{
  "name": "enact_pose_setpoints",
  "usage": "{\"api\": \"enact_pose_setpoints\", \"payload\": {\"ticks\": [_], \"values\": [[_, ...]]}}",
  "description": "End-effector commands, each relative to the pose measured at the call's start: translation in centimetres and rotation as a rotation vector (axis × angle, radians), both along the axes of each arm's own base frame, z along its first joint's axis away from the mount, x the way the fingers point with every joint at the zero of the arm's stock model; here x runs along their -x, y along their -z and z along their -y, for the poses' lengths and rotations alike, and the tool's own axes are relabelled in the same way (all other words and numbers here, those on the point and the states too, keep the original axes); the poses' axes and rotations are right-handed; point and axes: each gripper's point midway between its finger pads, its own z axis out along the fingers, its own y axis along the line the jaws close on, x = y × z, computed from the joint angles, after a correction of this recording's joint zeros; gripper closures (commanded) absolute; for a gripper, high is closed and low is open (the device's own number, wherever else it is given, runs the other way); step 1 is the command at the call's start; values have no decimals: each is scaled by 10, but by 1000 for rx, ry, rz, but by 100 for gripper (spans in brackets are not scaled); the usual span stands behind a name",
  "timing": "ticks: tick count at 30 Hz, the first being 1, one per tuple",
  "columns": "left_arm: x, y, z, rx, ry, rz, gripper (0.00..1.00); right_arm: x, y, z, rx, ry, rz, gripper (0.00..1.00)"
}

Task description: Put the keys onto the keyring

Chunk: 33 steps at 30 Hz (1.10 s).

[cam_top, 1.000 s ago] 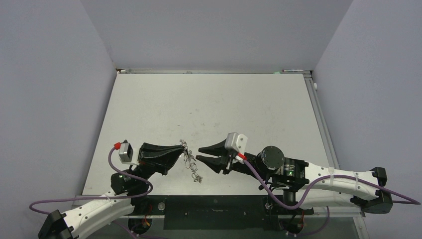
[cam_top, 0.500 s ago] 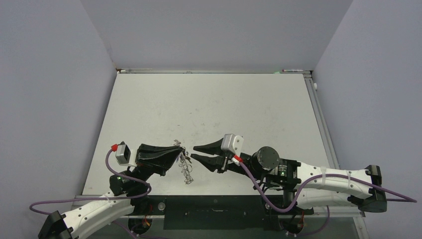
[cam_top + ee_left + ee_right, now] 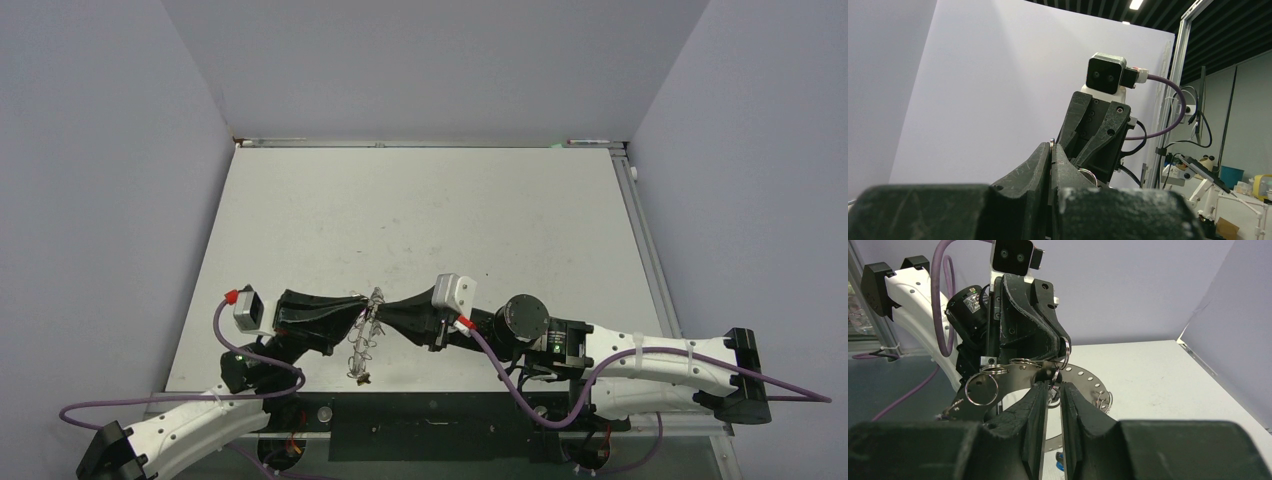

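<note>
Well, the keyring (image 3: 366, 338) hung edge-on in the air between both arms, its long axis running near-to-far. The left gripper (image 3: 360, 308) was clamped shut on its rim. The right gripper (image 3: 386, 312), equally close, was still closing on it from the opposite side, fingers almost together.

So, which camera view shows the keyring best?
The right wrist view: the keyring's flat face, its holes and its wire loops are close and clear there. The top view shows it only as a thin, edge-on silver strip, with little detail beyond its wire loops. The left wrist view shows just a small bit of wire.
</note>
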Motion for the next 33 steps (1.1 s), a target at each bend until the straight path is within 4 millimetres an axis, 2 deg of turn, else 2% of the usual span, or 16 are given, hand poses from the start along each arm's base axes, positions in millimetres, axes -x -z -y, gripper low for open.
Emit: {"api": "enact_pose_setpoints", "payload": {"ticks": [1, 4, 16, 23, 28, 33], "values": [[12, -17, -9, 66, 26, 50, 100, 6, -27, 1, -75, -24, 26, 88], [11, -17, -8, 62, 27, 48, 100, 7, -26, 0, -71, -32, 29, 94], [3, -17, -2, 44, 5, 25, 100, 9, -15, -8, -6, -3, 56, 95], [-16, -8, -2, 25, -77, -36, 100, 12, 0, -19, 116, 171, 133, 95], [-13, -8, 0, 27, -61, -30, 100, 5, 10, -24, 178, 279, 185, 95], [-9, -8, -3, 32, -51, -17, 100, 1, 4, -15, 151, 320, 176, 95]]}}
